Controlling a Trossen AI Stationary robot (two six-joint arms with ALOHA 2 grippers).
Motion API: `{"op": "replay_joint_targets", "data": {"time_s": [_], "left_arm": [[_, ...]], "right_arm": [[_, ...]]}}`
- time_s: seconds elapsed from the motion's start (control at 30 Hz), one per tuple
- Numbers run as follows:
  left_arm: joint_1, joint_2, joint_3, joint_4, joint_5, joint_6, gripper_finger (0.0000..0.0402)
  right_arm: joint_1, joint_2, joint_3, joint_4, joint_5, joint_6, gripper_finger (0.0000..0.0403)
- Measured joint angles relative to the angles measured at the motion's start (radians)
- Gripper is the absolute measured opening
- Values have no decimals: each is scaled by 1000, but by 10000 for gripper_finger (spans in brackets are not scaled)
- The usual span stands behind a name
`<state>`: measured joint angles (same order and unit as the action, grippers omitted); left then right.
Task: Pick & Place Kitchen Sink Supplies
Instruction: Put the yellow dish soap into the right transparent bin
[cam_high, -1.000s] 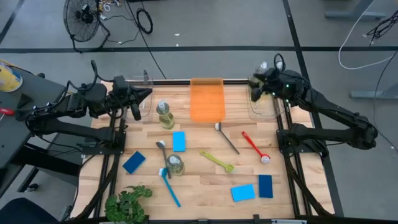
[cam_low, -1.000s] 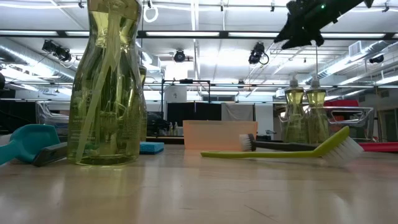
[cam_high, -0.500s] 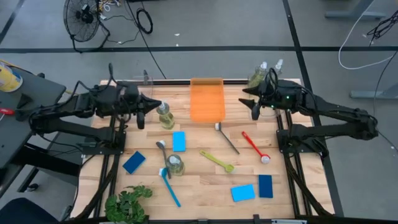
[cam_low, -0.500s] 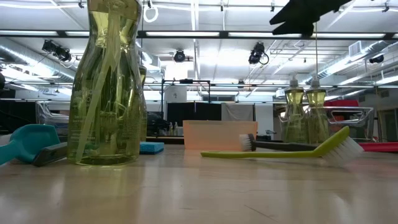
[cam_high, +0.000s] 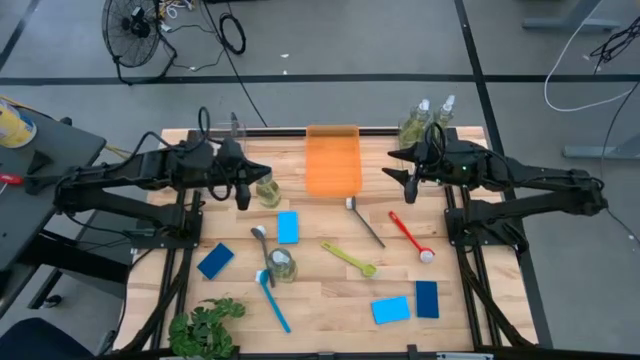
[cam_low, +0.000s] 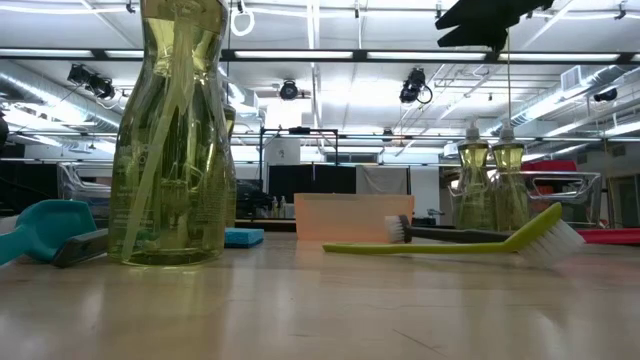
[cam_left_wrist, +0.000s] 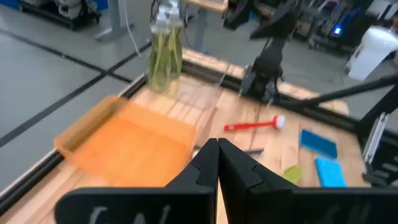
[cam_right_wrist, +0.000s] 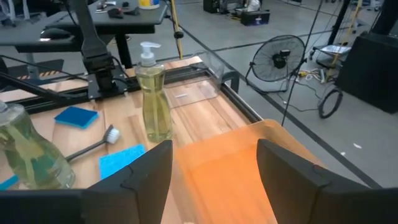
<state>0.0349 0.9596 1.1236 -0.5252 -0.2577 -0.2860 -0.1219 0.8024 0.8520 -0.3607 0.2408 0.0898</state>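
Pump bottle (cam_high: 266, 186) stands just beside the left gripper (cam_high: 243, 189), fingers pressed together, likely next target; right gripper (cam_high: 403, 176) hovers spread wide, empty.

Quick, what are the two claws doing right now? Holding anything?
Left gripper: closed, holding nothing, beside the clear pump bottle of yellow-green liquid.
Right gripper: open, holding nothing, to the right of the flat orange tray.

The left gripper (cam_left_wrist: 217, 163) has its fingers pressed together to the left of the orange tray (cam_left_wrist: 124, 134); beyond stand two pump bottles (cam_left_wrist: 165, 53); a red brush (cam_left_wrist: 252, 124) and blue sponges (cam_left_wrist: 323, 155) lie on the table (cam_left_wrist: 283, 149).
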Motion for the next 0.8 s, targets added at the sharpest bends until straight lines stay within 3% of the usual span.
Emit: {"op": "replay_joint_targets", "data": {"time_s": [0.23,0.37,0.53,0.8], "left_arm": [[6,31,1,4,-18,-24,12],[7,43,1,-61,-20,-44,33],[7,43,0,-191,-67,-102,105],[7,41,0,-242,-86,-122,257]], "right_arm": [[28,0,0,-2,39,3,233],[28,3,0,-2,39,6,233],[28,10,0,-4,39,6,233],[28,17,0,-3,66,6,233]]}}
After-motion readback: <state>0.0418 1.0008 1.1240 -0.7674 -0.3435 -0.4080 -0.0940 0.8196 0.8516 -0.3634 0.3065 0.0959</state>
